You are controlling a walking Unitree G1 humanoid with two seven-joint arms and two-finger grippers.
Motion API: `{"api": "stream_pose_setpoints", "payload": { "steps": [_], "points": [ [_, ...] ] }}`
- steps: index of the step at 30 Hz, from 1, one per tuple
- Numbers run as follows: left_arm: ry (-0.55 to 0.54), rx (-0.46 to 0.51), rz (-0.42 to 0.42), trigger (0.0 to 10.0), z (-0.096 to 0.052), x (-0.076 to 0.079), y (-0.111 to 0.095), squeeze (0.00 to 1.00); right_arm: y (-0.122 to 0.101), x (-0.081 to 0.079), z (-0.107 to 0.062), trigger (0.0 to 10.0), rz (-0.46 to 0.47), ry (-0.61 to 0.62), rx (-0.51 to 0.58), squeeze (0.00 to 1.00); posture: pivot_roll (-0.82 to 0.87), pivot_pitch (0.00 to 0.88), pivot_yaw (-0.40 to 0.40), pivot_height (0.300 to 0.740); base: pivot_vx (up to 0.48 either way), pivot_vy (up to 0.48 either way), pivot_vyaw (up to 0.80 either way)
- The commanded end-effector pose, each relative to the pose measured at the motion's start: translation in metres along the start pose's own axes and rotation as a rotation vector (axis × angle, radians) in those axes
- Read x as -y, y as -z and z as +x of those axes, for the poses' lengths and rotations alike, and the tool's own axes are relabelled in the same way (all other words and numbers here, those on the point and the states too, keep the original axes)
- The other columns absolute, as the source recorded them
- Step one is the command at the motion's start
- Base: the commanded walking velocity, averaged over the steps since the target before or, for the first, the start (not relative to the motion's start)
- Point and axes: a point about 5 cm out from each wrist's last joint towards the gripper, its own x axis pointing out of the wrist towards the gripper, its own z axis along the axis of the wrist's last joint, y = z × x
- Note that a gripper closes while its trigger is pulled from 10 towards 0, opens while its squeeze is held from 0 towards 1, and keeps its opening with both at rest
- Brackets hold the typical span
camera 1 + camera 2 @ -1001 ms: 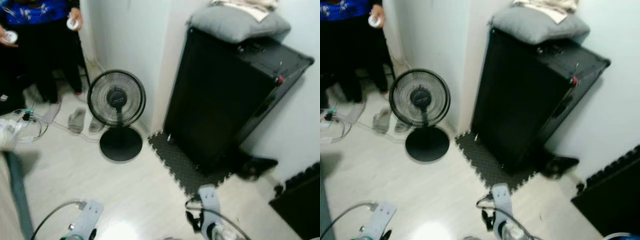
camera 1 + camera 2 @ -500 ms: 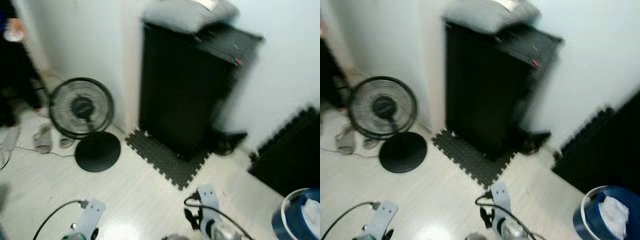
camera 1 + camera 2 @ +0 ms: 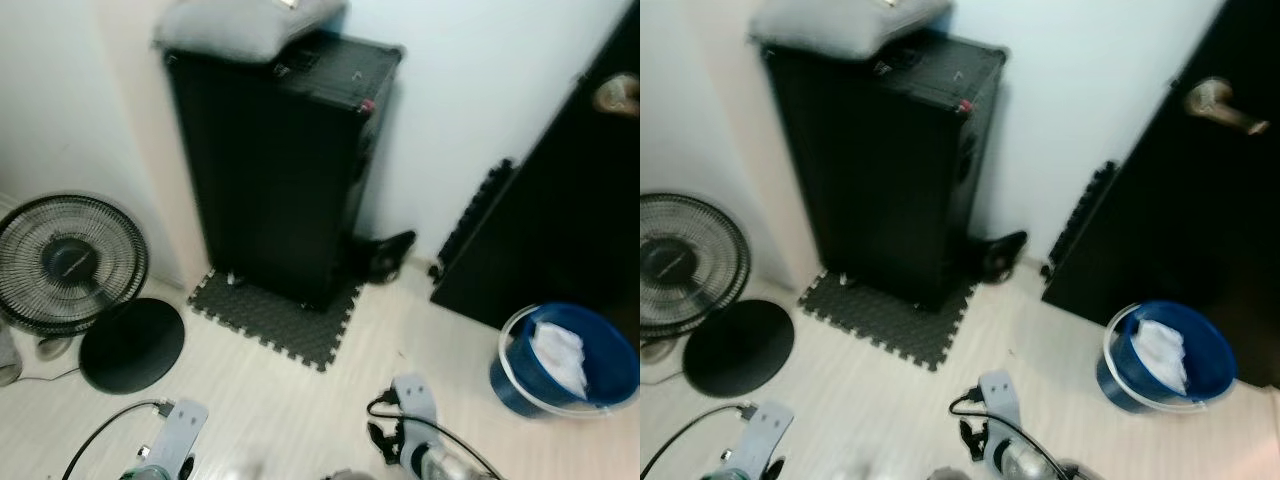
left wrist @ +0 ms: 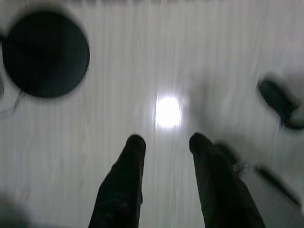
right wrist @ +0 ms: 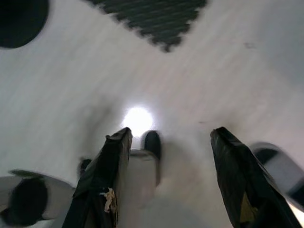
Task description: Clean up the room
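Observation:
A blue bucket (image 3: 598, 385) stands on the pale floor at the right, with crumpled white stuff (image 3: 557, 347) lying inside it. Both arms hang low at the bottom of the eye views, the left wrist (image 3: 176, 436) and the right wrist (image 3: 414, 404) over bare floor. In the left wrist view my left gripper (image 4: 165, 141) is open above the floor with nothing between its fingers. My right gripper (image 5: 169, 134) is open wide over the floor, also holding nothing.
A tall black cabinet (image 3: 275, 165) with a grey pillow (image 3: 235, 25) on top stands against the wall on a dark foam mat (image 3: 275, 318). A floor fan (image 3: 68, 268) stands at the left. A black door (image 3: 1185, 190) is at the right. A dark shoe-like thing (image 3: 385, 252) lies beside the cabinet.
The camera has swung to the right: the fan and cabinet slid left in the picture, the person left the view, and the black door and blue bucket came in.

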Motion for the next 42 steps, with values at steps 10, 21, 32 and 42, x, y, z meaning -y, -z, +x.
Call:
{"api": "stream_pose_setpoints", "payload": {
  "steps": [10,21,32,42],
  "points": [
    [0.03,-0.038,-0.001,10.0,-0.002,0.019,0.009,0.0,0.007,-0.006,-0.001,10.0,0.017,-0.012,-0.02,0.0,-0.05,0.0,0.019,0.74,0.0,0.0,-0.8],
    [0.045,-0.018,0.0,10.0,0.001,0.035,-0.003,0.0,0.009,-0.005,-0.002,10.0,0.019,-0.01,-0.023,0.0,-0.05,0.0,0.019,0.74,0.0,0.0,-0.8],
    [0.006,-0.071,-0.008,10.0,-0.006,-0.001,0.024,0.0,0.01,-0.006,-0.002,10.0,0.02,-0.012,-0.024,0.0,-0.05,0.0,0.019,0.74,0.0,0.0,-0.8],
    [0.013,-0.062,-0.005,10.0,-0.007,0.005,0.026,0.0,0.011,-0.006,-0.002,10.0,0.02,-0.012,-0.026,0.0,-0.05,0.0,0.019,0.74,0.0,0.0,-0.8]
  ]
}}
